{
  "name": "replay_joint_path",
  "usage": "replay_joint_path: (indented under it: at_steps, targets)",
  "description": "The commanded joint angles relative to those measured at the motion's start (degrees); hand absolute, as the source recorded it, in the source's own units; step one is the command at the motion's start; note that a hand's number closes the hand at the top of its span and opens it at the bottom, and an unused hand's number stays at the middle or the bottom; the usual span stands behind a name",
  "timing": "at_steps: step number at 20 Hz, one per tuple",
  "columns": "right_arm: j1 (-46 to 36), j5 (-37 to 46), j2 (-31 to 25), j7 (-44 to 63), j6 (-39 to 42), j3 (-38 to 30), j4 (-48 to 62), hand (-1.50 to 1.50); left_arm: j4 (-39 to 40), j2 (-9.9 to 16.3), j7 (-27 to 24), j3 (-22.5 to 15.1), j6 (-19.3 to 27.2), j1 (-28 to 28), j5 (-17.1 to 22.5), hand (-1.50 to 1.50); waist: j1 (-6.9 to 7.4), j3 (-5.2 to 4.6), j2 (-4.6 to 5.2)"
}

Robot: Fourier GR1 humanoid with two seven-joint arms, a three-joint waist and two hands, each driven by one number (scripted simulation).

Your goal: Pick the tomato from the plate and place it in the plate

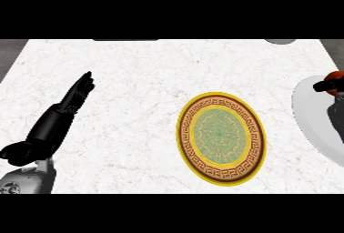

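Rightward, tomato over white plate

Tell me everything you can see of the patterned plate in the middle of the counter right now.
The patterned plate lies flat on the white marble counter, right of centre. It has a bright yellow rim, then a brown band with a gold key pattern, then a pale green centre with fine ornament. It looks glazed, like ceramic. Nothing lies on it and neither hand touches it. It sits apart from the white plate at the right edge, where the right hand is at the tomato.
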Motion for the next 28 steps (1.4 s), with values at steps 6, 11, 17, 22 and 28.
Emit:
replay_joint_path:
  at_steps: [6,11,17,22,28]
  targets:
    - [5.1,-6.6,1.2,-6.7,-9.8,-10.7,10.0,-1.50,0.6,1.3,-1.1,2.5,-2.5,-0.9,1.4,0.00,1.20,0.00,0.19]
    - [5.6,-7.0,-0.3,-14.7,-17.5,-12.8,10.4,-1.50,0.4,-1.4,-1.5,0.0,-0.9,0.2,-1.1,0.00,1.23,0.01,0.18]
    - [11.2,-9.1,1.6,-20.8,-22.4,-12.9,-0.6,-1.50,-0.2,-0.4,0.6,2.4,-2.7,-0.3,1.6,0.00,0.51,-0.04,-0.10]
    - [11.0,-19.3,5.9,-26.9,-26.7,-16.9,-10.9,-1.50,-0.9,-0.6,1.9,1.4,-2.1,-0.4,0.3,0.00,0.01,0.03,-0.35]
    - [18.7,-33.2,9.8,-34.1,-28.8,-21.2,-28.7,-1.50,1.0,1.2,2.1,4.4,-3.4,-1.9,2.4,0.00,-1.56,0.03,-0.66]
